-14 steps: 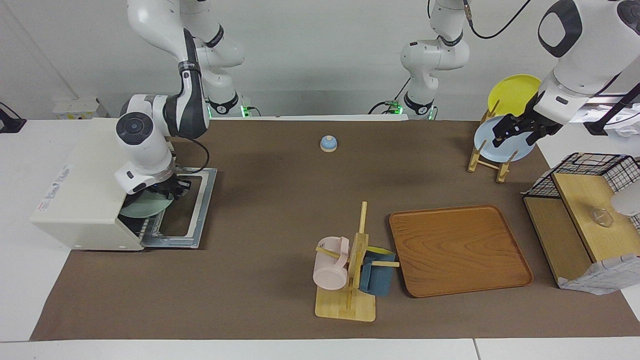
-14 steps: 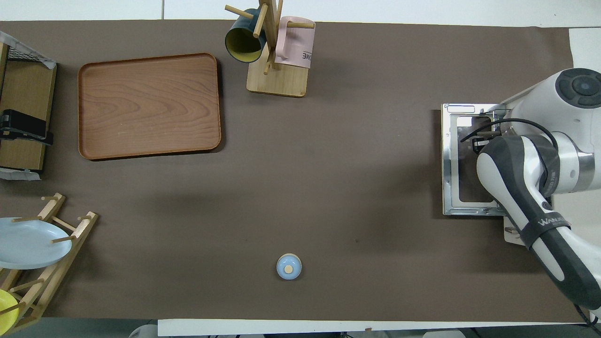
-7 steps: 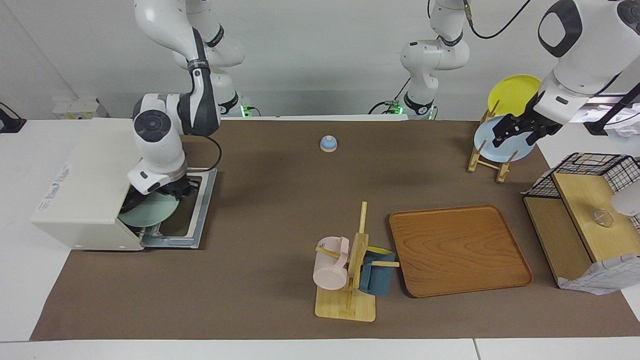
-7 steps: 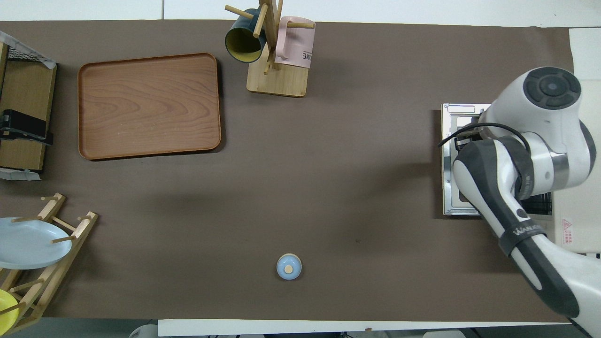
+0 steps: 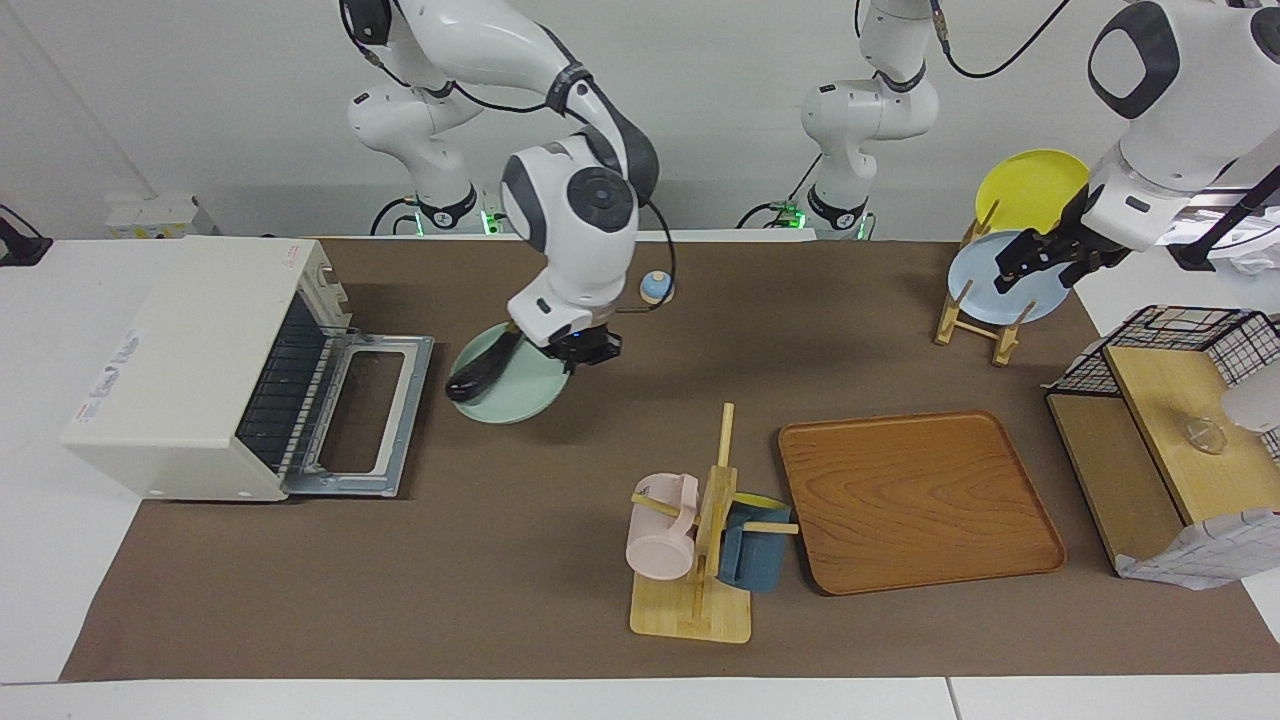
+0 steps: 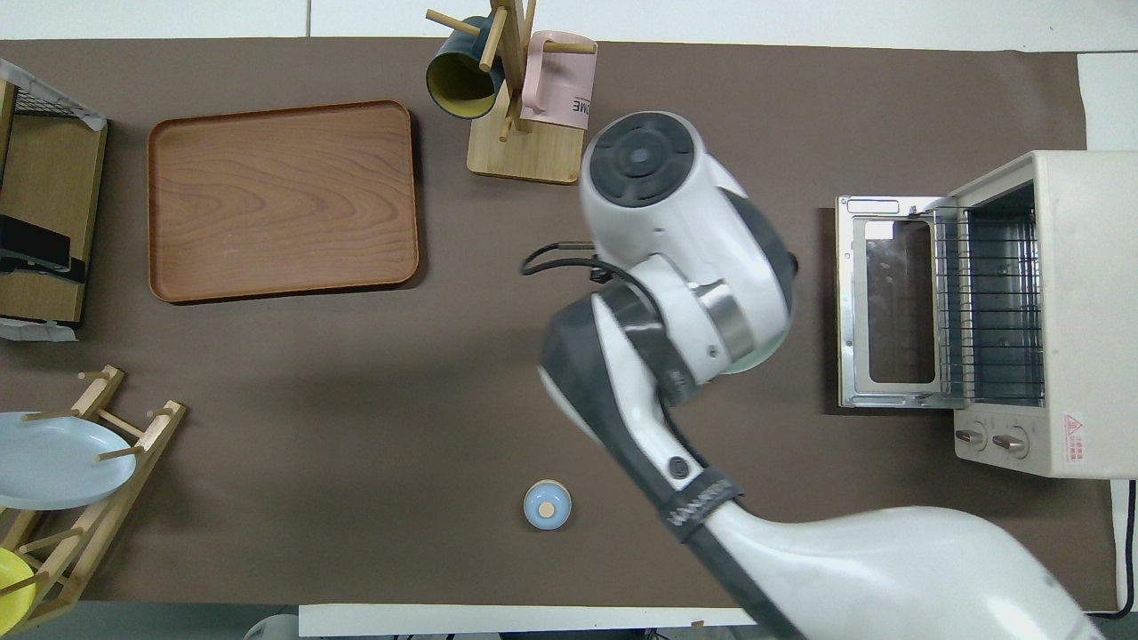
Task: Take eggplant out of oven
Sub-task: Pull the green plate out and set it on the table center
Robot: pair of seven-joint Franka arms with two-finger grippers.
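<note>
The cream-white oven (image 5: 190, 370) stands at the right arm's end of the table, its door (image 5: 370, 415) dropped open and its rack bare; it also shows in the overhead view (image 6: 1067, 311). My right gripper (image 5: 580, 350) is shut on the rim of a pale green plate (image 5: 520, 395) and holds it low over the mat beside the open door. The dark eggplant (image 5: 483, 370) lies on that plate, on the side toward the oven. In the overhead view the right arm covers the eggplant; only a sliver of the plate (image 6: 756, 360) shows. My left gripper (image 5: 1040, 260) waits by the plate rack.
A small blue bell (image 5: 656, 287) sits near the robots. A mug rack (image 5: 700, 560) with a pink and a blue mug and a wooden tray (image 5: 915, 500) lie farther out. A plate rack (image 5: 975, 325) and a wire shelf (image 5: 1170, 420) stand at the left arm's end.
My right gripper has drawn the pale green plate with the eggplant out of the oven and carried it toward the table's middle. The left gripper has barely moved.
</note>
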